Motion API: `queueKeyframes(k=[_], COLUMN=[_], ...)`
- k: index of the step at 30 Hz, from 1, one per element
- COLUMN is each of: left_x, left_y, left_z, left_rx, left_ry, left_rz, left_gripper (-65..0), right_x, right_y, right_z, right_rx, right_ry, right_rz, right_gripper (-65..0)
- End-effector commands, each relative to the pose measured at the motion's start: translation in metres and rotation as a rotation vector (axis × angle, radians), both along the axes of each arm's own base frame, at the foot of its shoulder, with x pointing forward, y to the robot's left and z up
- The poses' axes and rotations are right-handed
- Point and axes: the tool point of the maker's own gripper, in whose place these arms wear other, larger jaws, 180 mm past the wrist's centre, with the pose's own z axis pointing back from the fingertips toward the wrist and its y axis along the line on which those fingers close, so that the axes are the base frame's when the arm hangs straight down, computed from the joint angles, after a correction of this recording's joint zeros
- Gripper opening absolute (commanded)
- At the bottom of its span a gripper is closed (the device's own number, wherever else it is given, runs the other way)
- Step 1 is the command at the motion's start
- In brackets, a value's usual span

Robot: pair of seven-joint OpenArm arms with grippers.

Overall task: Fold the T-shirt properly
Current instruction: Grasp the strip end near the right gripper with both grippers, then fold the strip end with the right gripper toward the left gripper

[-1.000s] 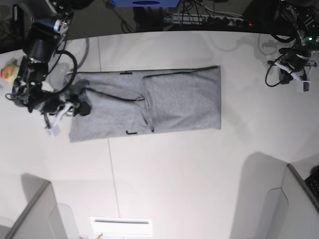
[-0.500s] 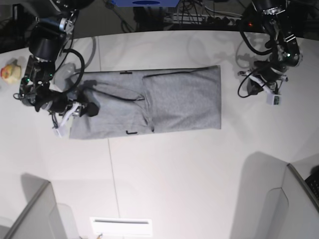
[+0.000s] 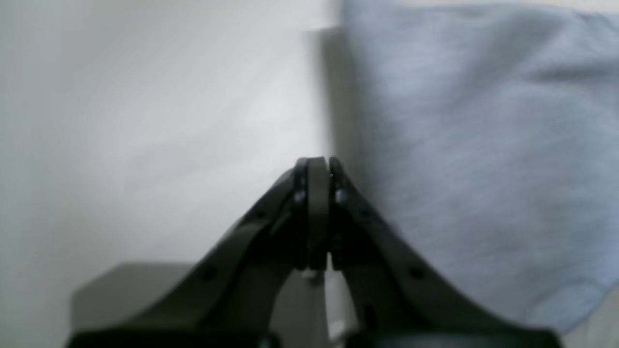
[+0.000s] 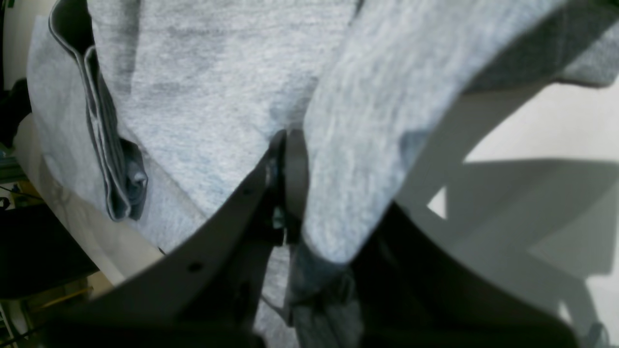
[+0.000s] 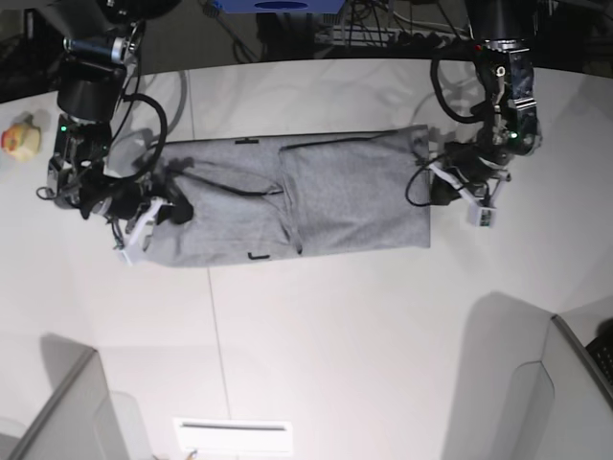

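The heather-grey T-shirt (image 5: 335, 196) lies on the white table (image 5: 316, 335), folded into a long band with its plain side up. My right gripper (image 5: 175, 212) is at the band's left end, shut on the cloth. In the right wrist view the fabric (image 4: 203, 87) drapes over the shut gripper (image 4: 290, 145), with a folded hem (image 4: 109, 164) to its left. My left gripper (image 5: 436, 189) is at the shirt's right edge. In the left wrist view it (image 3: 316, 164) is shut with nothing seen between the jaws, just beside the shirt's edge (image 3: 483, 145).
A small yellow object (image 5: 19, 140) sits at the table's far left. Grey partitions stand at the bottom left (image 5: 67, 412) and bottom right (image 5: 565, 393). A white device (image 5: 233, 436) lies at the front edge. Cables run along the back.
My left arm has swung in from the far right to the shirt's right edge. My right gripper has moved right and shut on the shirt's left end.
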Motion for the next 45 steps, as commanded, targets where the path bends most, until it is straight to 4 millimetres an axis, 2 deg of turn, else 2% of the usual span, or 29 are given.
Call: queueKeyframes(k=[1,6,10,13,20,26,29,34,39,45], left_x=[0.003,0.001,0.002,0.005,-0.001,-0.011,-0.019,-0.023,-0.031,-0.030], left_y=[0.000,-0.009,-0.009,-0.012,0.003,0.022,0.027,0.031,0.044,0.068], left_z=[0.001,-0.002,0.000,0.011,0.028,0.026,0.022,0.019,0.018,0.026], left_rx=[0.012,0.008,0.009,0.017,0.081,0.136,0.150,0.160,0.192,0.213], left_ry=[0.004,0.013,0.008,-0.023,-0.057,-0.031,-0.012,0.001,0.021,0.006], left_rz=[-0.006,-0.027,-0.029,-0.042,-0.071,-0.087,-0.092,-0.092,-0.098,-0.031], left_gripper=[-65.0,-65.0,-65.0,-65.0,-65.0,-65.0,-65.0,-65.0,-65.0,-65.0], right_x=[-0.013,0.001,0.005,0.008,0.006,-0.002,-0.005,-0.005,-0.009,-0.017], right_y=[-0.013,-0.015,0.010,0.036,0.085,0.129,0.144,0.152,0.159,0.186], right_z=[-0.008,0.024,0.049,0.067,0.100,0.115,0.122,0.129,0.145,0.153], right_rx=[-0.115,-0.181,-0.206,-0.192,-0.134,-0.066,-0.025,0.000,0.016,0.047], right_ry=[0.067,-0.024,-0.098,-0.146,-0.214,-0.225,-0.233,-0.246,-0.287,-0.308], right_rz=[0.051,0.057,0.077,0.074,0.061,0.079,0.073,0.071,0.073,0.138], right_gripper=[-65.0,-65.0,-65.0,-65.0,-65.0,-65.0,-65.0,-65.0,-65.0,-65.0])
